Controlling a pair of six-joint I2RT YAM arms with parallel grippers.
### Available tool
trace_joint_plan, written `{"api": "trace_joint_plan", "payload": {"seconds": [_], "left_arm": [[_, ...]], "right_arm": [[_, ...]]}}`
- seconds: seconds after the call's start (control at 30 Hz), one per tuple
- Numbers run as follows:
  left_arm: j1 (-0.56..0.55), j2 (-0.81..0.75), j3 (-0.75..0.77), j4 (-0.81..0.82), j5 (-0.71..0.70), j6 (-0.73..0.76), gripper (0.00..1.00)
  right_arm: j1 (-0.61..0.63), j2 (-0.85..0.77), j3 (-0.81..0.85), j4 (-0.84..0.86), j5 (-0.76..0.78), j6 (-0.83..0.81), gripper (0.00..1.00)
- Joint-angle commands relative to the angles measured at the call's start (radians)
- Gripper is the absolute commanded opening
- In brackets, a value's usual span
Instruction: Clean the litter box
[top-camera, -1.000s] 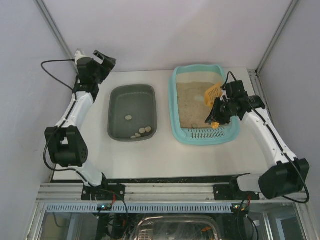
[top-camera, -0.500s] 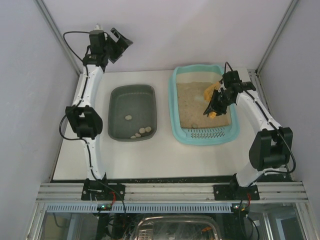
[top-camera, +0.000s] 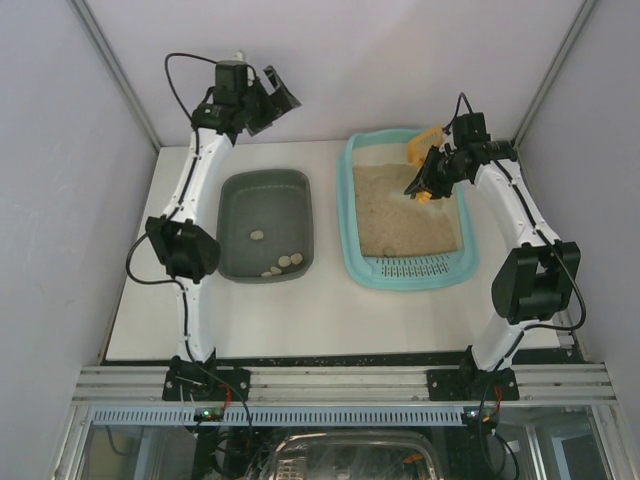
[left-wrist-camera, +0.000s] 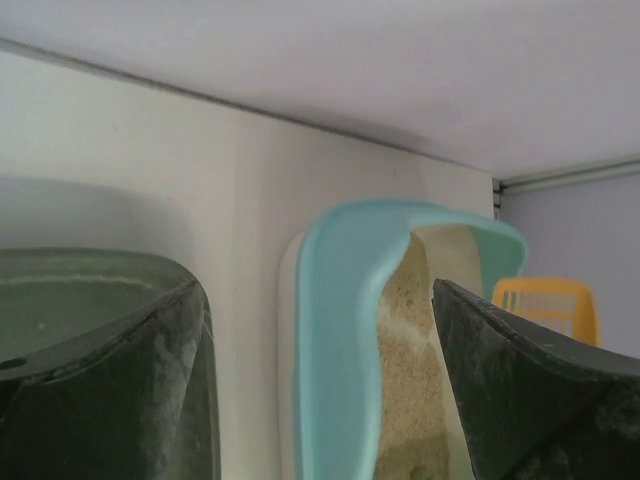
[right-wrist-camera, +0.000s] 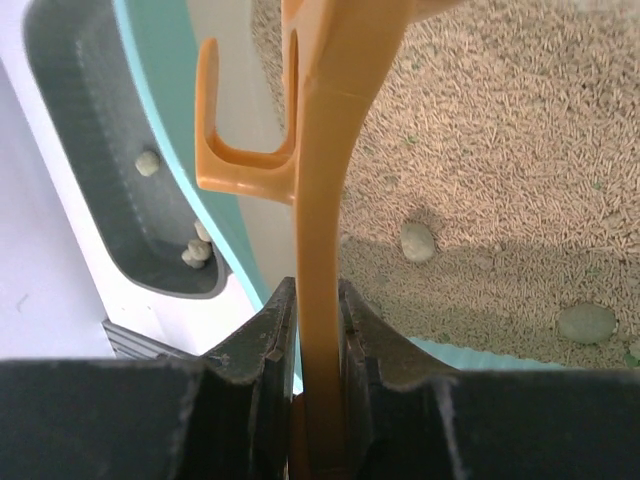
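2 arms up, going left to right. The left pincer (top-camera: 272, 98) is spread wide with nothing in it, hanging past the far edge of the grey tub (top-camera: 265, 190), which holds about 4 pale clumps (top-camera: 283, 263).

The litter box (top-camera: 347, 200) sits on the table (top-camera: 330, 310) just right of the tub, not touching it. It's stiff plastic but loaded with loose litter (top-camera: 395, 215), so I'd guess it's heavy and sloshy. Take it by the wide rim and keep it level.

The right pincer (top-camera: 432, 180) is clamped on the thin handle of the orange scoop (top-camera: 425, 150), over the box's far right corner.

Versus 1 second ago, the left arm has swung up and rightward from the far-left corner. The scoop has left the middle of the litter for that corner, and the tub's clumps look unchanged.
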Motion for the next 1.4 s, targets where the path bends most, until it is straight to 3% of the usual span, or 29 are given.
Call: {"api": "trace_joint_plan", "payload": {"seconds": [0.0,0.1,0.17,0.23,0.33,0.43,0.63,0.87,1.23,1.37], "left_arm": [[-0.079,-0.08,0.084,-0.179,-0.125,-0.017,1.0],[-0.127,-0.138,0.075,-0.349,-0.24,-0.02,1.0],[-0.177,-0.222,-0.033,-0.4,-0.34,-0.025,1.0],[-0.247,-0.363,-0.277,-0.307,-0.452,-0.015,1.0],[-0.337,-0.583,-0.638,-0.01,-0.524,-0.096,1.0],[-0.385,-0.628,-0.792,0.122,-0.486,-0.151,1.0],[-0.541,-0.513,-0.736,0.089,-0.661,-0.143,1.0],[-0.561,-0.315,-0.605,0.053,-0.677,-0.108,1.0],[-0.562,0.03,-0.155,-0.023,-0.676,0.184,1.0],[-0.56,0.109,-0.066,-0.026,-0.666,0.233,0.99]], "right_arm": [[-0.012,-0.052,0.102,0.032,-0.002,0.055,0.0],[0.016,-0.097,0.093,0.035,-0.034,0.098,0.0],[0.058,-0.15,0.061,0.034,-0.037,0.106,0.0],[0.122,-0.234,-0.021,0.055,0.008,0.098,0.0],[0.196,-0.394,-0.205,0.164,0.034,0.156,0.0],[0.239,-0.55,-0.373,0.279,0.03,0.227,0.0],[0.274,-0.734,-0.517,0.292,0.148,0.188,0.0],[0.159,-0.845,-0.517,0.267,0.104,0.164,0.0],[0.074,-0.794,-0.522,0.286,-0.004,0.144,0.0],[0.016,-0.775,-0.522,0.289,-0.054,0.135,0.0]]}}
